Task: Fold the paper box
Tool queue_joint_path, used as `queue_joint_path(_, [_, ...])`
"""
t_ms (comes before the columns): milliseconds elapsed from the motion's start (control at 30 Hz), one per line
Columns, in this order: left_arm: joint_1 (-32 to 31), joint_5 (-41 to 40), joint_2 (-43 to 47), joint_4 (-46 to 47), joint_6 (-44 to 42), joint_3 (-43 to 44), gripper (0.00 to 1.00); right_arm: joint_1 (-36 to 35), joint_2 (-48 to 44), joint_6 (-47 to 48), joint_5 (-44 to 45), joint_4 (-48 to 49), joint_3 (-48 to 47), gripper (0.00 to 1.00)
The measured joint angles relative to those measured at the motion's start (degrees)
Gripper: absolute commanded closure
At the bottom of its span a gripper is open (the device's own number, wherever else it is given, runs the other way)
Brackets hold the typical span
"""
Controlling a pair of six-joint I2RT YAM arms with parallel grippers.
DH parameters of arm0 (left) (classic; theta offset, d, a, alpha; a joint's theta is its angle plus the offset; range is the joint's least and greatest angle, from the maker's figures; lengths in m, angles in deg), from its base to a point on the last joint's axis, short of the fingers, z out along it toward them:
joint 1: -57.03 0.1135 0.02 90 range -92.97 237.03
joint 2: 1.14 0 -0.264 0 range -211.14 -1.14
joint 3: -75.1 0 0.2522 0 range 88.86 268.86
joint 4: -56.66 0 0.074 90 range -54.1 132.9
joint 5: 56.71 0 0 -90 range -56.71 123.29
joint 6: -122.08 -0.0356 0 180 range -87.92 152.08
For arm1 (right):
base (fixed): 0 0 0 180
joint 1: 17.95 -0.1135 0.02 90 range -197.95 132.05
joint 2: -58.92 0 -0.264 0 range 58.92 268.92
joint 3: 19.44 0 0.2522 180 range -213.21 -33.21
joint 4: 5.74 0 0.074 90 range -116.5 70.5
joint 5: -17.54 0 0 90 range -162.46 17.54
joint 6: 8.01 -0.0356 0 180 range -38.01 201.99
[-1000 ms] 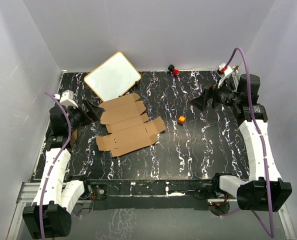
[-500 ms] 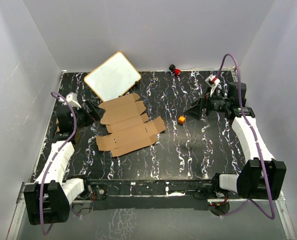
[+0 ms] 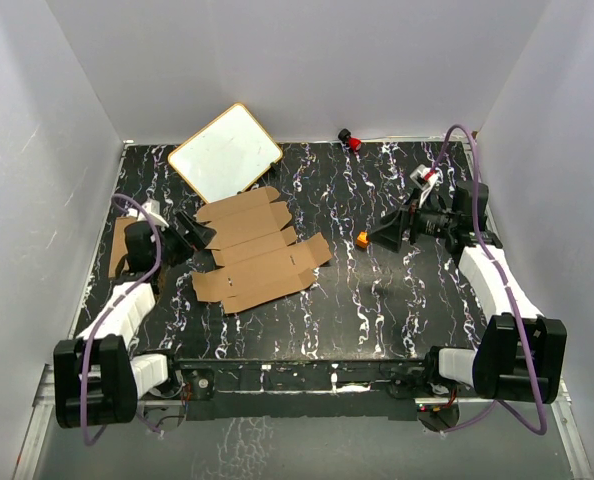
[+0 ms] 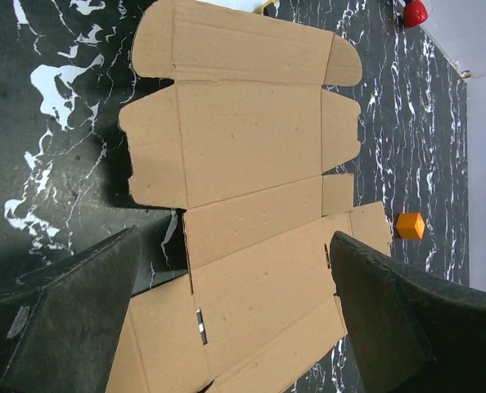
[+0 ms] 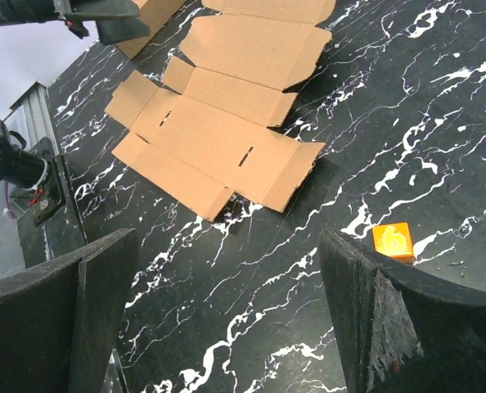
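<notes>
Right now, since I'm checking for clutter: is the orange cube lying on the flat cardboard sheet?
No, the orange cube sits on the black table, clear of the paper box.

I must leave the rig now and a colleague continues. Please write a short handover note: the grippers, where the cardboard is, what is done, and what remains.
Left gripper: open, empty, at the left edge of the paper box.
Right gripper: open, empty, right of the sheet, beside the small orange cube.
Paper box: a flat, unfolded die-cut sheet lying left of centre, its far edge close to the white board.
Done: no fold is visible.
Left: all the folding.
</notes>
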Motion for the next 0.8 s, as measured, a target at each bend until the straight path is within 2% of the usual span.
queue_joint_path(200, [0.17,2.01,-8.90,7.02,2.12,0.04,0.10,0.33,-0.87,-1.29,-0.57,3.54,2.62,0.01])
queue_joint_path(500, [1.51,1.36,-20.87,11.43,2.47,2.62,0.15,0.72,-1.44,-2.25,-1.81,6.12,4.85,0.01])
queue_joint_path(667, [2.08,3.02,-27.87,15.56,2.56,5.20,0.29,0.76,-0.98,-2.01,-2.45,6.38,4.90,0.01])
queue_joint_path(800, [2.82,6.38,-32.70,21.86,3.45,6.16,0.45,0.94,-0.63,-1.77,-2.80,6.27,4.90,0.01])
